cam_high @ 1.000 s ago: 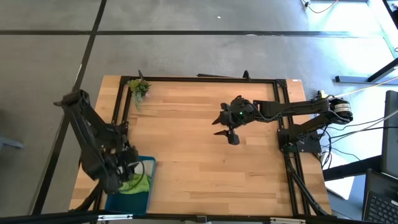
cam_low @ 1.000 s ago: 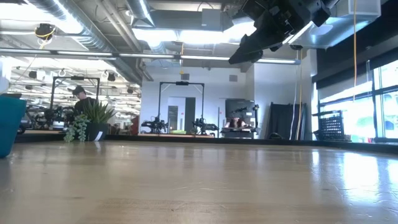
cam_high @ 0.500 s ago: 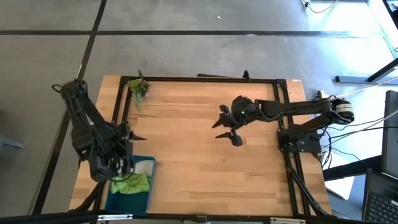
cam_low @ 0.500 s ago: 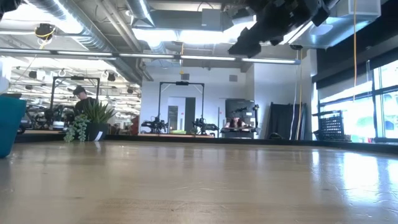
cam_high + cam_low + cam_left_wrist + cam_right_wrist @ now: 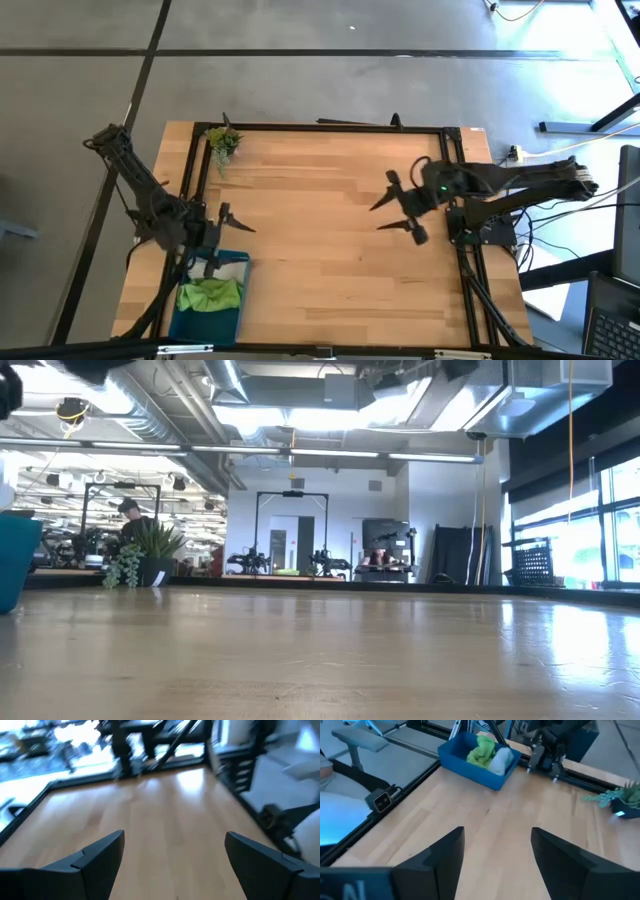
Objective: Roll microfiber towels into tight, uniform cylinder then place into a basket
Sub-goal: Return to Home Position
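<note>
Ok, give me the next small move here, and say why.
Probably pull both arms back toward their bases. The green towel and the grey towel both lie in the basket, and the left hand and right hand are open and empty, so nothing looks left to grasp.

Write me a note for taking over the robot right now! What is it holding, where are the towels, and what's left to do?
Left tool: open, empty, up in the air by one end of the basket.
Right tool: open, empty, over the right side of the table, far from the basket.
Green towel and grey towel: both in the basket, side by side.
Done: both towels are in; how tight the rolls are can't be told.
Left: probably only parking both arms.
</note>
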Robot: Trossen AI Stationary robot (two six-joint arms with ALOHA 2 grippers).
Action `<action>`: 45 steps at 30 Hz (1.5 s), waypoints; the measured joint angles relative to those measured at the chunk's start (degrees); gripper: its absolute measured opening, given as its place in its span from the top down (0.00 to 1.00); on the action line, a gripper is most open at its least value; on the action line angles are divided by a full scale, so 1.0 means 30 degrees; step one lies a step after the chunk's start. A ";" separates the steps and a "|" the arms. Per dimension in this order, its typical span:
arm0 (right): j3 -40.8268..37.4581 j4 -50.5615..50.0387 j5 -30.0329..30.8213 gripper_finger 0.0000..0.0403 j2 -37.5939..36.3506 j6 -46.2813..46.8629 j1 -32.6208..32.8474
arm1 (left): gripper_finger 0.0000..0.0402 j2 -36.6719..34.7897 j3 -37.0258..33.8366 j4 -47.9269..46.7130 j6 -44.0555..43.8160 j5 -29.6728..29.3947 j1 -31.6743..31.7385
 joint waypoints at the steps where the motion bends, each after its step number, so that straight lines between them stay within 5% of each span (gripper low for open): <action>1: 0.0000 -0.0397 0.0406 0.43 -0.0410 -0.0014 0.0378 | 0.17 -0.0364 -0.0463 0.1134 0.0946 0.0876 0.0390; 5: -0.0704 -0.0485 0.0642 0.43 -0.1820 -0.0150 0.1717 | 0.17 -0.1366 -0.1900 0.3610 0.3176 0.2680 0.1755; 19: -0.8433 0.3298 0.0716 0.43 -0.9093 0.1689 0.2658 | 0.17 -0.3670 -0.5962 0.7031 0.4613 0.2757 0.3709; 29: -1.0630 0.2769 0.0707 0.43 -1.4449 0.2551 0.2658 | 0.17 -0.8968 -0.8194 0.7191 0.6214 0.3006 0.4488; 33: -1.1555 0.2834 0.0685 0.43 -1.5587 0.2545 0.2658 | 0.17 -1.0789 -0.9266 0.7205 0.6045 0.4145 0.4466; 40: -1.3541 0.3277 0.0740 0.43 -1.6278 0.2011 0.2658 | 0.17 -1.1811 -0.9762 0.4740 0.4545 0.3288 0.4469; 45: -1.4772 0.4698 0.2852 0.43 -1.6283 0.1875 0.2643 | 0.17 -1.1806 -0.9762 0.4733 0.5358 0.3240 0.4466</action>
